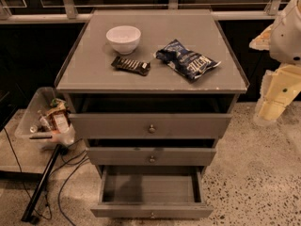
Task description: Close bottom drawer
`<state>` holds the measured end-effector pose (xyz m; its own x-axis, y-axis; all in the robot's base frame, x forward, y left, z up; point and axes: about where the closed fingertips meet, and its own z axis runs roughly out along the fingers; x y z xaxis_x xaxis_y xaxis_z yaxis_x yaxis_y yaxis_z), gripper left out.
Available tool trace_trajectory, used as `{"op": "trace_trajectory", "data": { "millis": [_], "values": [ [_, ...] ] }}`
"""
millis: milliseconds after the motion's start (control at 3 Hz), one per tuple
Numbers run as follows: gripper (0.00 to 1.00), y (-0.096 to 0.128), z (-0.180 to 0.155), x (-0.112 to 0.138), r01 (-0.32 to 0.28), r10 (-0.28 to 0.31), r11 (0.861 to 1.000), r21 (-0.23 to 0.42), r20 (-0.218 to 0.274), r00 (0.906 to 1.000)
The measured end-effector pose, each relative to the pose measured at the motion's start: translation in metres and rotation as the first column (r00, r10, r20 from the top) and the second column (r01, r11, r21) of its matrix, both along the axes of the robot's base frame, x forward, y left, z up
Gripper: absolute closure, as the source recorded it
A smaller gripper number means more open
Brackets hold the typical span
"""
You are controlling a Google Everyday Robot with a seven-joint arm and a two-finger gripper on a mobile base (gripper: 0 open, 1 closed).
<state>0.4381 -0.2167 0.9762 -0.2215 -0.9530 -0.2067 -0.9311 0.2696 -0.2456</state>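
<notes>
Sitting on the floor at the left, a clear bin (34,122) holds clutter. Next comes a grey desk (89,74) carrying a white bowl (123,38), a dark wrapped bar (131,65) and a blue crisp bag (187,59). Its bottom drawer (150,190), lowest of three, is pulled well out, with a shallow grey front, one small round knob and a plain grey board inside. Far right, the pincer (272,108) hangs apart from the desk, fully open.

My arm (288,29) wears a rounded white shell with a small dark dot. Below it, at the right edge, my gripper (270,110) is pale cream and blocky, with one dark screw.
</notes>
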Motion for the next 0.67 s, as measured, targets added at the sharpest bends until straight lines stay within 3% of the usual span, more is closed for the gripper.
{"op": "trace_trajectory", "data": {
  "millis": [667],
  "values": [
    [0.0, -0.011, -0.016, -0.001, 0.003, -0.003, 1.0, 0.022, 0.005, 1.0]
  ]
}}
